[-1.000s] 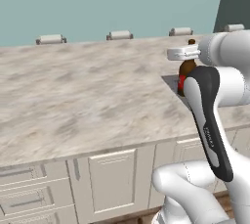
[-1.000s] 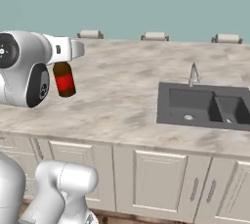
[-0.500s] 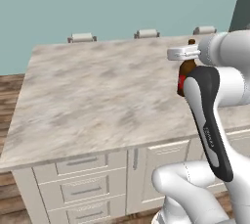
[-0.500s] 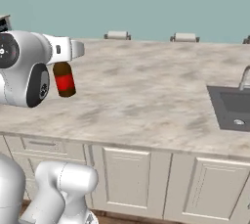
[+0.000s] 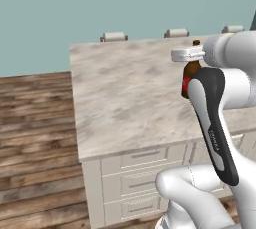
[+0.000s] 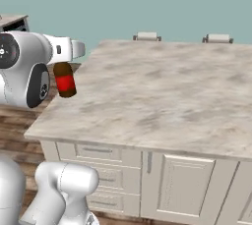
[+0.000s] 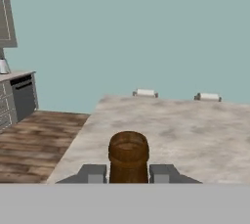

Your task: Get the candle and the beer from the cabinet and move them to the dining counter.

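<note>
Gripping the beer [image 6: 64, 79] as before, jaws, dining counter's [image 6: 162, 96] left end newly visible.

beer [image 5: 188, 75] body — partly behind arm

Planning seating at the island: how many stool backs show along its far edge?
3 in the left base view: one near the far-left corner, one mid-edge, one further right. More may sit beyond the frame.
</note>
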